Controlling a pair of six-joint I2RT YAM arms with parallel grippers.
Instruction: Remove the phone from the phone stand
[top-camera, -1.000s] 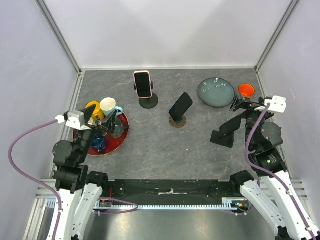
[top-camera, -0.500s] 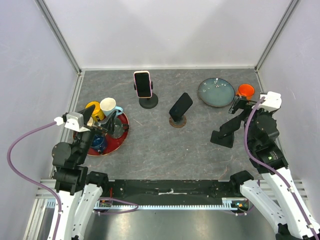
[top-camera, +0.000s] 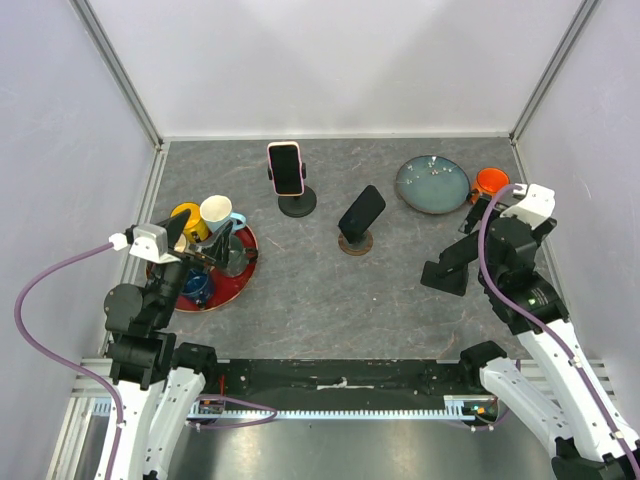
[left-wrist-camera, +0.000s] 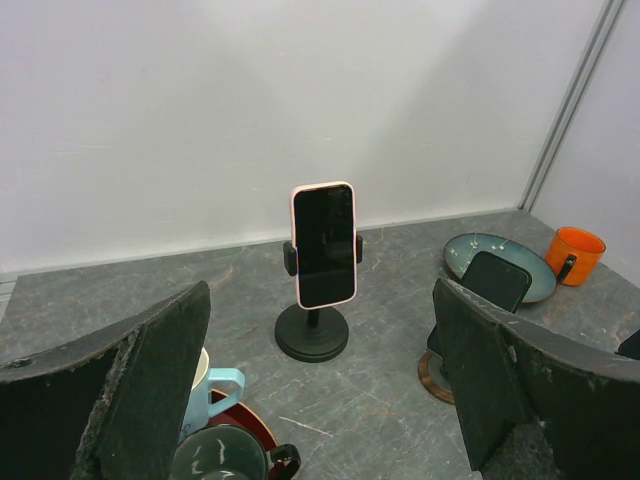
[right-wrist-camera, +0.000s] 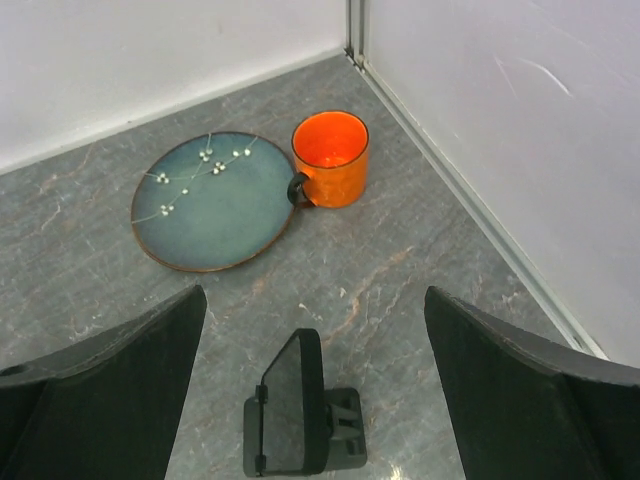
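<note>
One plate (top-camera: 431, 184) right of pink phone (top-camera: 285, 168)

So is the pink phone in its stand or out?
In: the pink phone stands upright, its sides gripped by the black stand.

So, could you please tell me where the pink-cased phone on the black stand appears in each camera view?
Top external: the pink-cased phone stands upright in its black stand, towards the back, left of centre.
Left wrist: mid-frame, screen facing the camera.
Right wrist: not in view.
Shared landmark: the blue-green ceramic plate, seen in all three views, to the phone's right where both show.
</note>
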